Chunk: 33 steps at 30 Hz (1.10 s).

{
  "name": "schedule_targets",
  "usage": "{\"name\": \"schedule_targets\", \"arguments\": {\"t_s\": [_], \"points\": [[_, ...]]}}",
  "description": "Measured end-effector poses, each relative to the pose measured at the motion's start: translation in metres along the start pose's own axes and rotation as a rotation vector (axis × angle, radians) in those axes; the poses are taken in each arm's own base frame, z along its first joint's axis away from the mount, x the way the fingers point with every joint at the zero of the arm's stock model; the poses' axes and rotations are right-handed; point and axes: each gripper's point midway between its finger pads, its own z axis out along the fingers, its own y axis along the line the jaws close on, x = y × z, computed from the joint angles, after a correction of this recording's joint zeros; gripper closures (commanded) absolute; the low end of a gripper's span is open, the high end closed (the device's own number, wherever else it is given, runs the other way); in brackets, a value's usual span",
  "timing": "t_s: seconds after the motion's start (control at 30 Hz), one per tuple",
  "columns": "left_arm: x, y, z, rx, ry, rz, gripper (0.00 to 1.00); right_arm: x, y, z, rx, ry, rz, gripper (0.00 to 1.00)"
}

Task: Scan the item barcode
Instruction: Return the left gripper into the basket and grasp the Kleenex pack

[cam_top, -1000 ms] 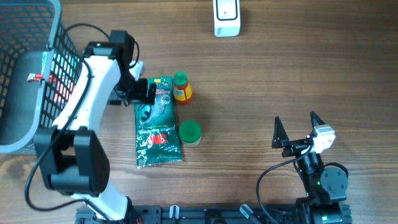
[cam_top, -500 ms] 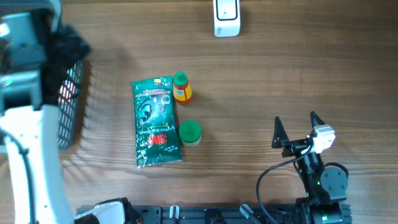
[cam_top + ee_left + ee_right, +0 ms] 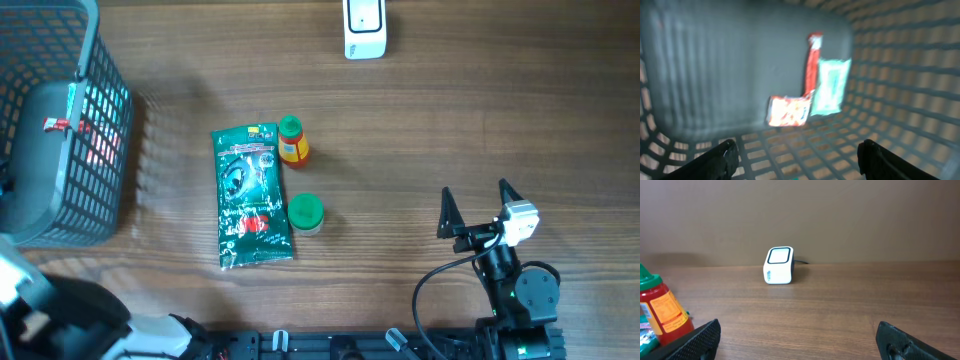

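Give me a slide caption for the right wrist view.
Open right gripper faces the white scanner across the wooden table, a green-capped bottle at left.

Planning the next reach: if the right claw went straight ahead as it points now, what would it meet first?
Probably nothing: bare table lies ahead of the right claw. The white scanner sits slightly left of that line, though depth is unclear.

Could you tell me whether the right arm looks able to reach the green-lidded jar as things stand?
Probably yes: the right gripper is open and empty, only bare table lies between it and the green-lidded jar, and the green packet sits on the jar's far side.
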Motion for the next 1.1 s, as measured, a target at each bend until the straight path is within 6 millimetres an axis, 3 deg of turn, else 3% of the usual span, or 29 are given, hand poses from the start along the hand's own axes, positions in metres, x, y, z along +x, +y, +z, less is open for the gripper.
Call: {"name": "schedule_targets", "arguments": {"t_s": [0.17,0.33,0.5,0.83,1.1], "points": [[0.019,0.015,0.059,-0.105,0.155,0.025,0.12,0.000,0.000,0.000,0.000,0.000,0.000,0.00],[0.038,0.020,0.101,-0.160,0.244,0.096,0.28,0.000,0.000,0.000,0.000,0.000,0.000,0.00],[0.047,0.033,0.136,-0.208,0.304,0.149,0.35,0.000,0.000,0.000,0.000,0.000,0.000,0.00],[0.072,0.017,0.159,-0.186,0.326,0.285,0.50,0.000,0.000,0.000,0.000,0.000,0.000,0.00],[0.074,0.033,0.179,-0.262,0.332,0.301,0.63,0.000,0.000,0.000,0.000,0.000,0.000,0.00]]}}
